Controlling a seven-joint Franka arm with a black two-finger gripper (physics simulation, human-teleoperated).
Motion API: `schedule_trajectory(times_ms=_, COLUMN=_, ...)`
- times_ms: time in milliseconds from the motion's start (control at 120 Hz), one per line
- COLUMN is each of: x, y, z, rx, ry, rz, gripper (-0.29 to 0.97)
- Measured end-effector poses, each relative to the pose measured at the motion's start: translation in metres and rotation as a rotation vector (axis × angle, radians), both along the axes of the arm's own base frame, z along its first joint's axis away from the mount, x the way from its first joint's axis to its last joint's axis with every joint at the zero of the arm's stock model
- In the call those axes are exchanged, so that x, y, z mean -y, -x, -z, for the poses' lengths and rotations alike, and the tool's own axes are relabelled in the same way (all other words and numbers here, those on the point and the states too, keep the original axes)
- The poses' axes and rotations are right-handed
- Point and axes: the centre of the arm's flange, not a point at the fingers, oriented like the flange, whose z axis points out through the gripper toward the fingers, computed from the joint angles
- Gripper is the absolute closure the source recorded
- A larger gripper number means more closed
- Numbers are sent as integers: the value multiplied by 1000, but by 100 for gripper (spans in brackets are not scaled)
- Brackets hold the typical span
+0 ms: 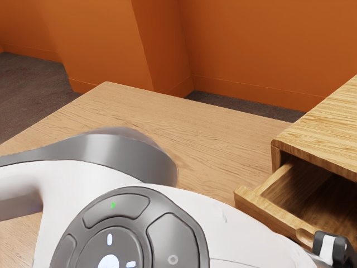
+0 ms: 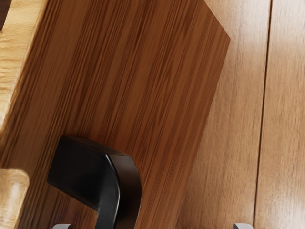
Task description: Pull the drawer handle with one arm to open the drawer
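Observation:
A wooden cabinet [image 1: 326, 134] stands at the exterior view's right, and its drawer [image 1: 266, 213] is pulled partway out, so the inside shows. A bit of my black-and-white hand [image 1: 333, 247] hovers by the drawer's front at the lower right corner. In the wrist view the dark wood drawer front [image 2: 138, 90] lies just under the hand, with its black handle [image 2: 102, 183] close to one fingertip [image 2: 62, 226]. My gripper [image 2: 152, 226] is open, its two grey tips far apart, and the handle sits between them off to one side.
The arm's large white and grey link [image 1: 111, 212] fills the lower left of the exterior view. The light wooden table [image 1: 167, 123] stretches back toward orange walls [image 1: 251, 44]. Grey floor [image 1: 28, 84] lies beyond the table's left edge.

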Motion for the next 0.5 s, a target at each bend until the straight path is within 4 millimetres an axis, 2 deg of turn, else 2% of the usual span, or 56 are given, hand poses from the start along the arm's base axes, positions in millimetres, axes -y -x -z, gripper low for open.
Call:
schedule_trajectory(times_ms=117, x=-4, y=6, z=0, rx=2, ry=5, rz=-7, gripper=25)
schedule_trajectory(times_ms=233, x=-10, y=22, z=-3, rx=15, ry=9, rz=-12, gripper=31)
schedule_trajectory(times_ms=375, x=-14, y=37, z=-7, rx=18, ry=21, rz=-15, gripper=28)
schedule_trajectory(times_ms=500, x=-14, y=60, z=-13, rx=30, ry=31, rz=5, gripper=28)
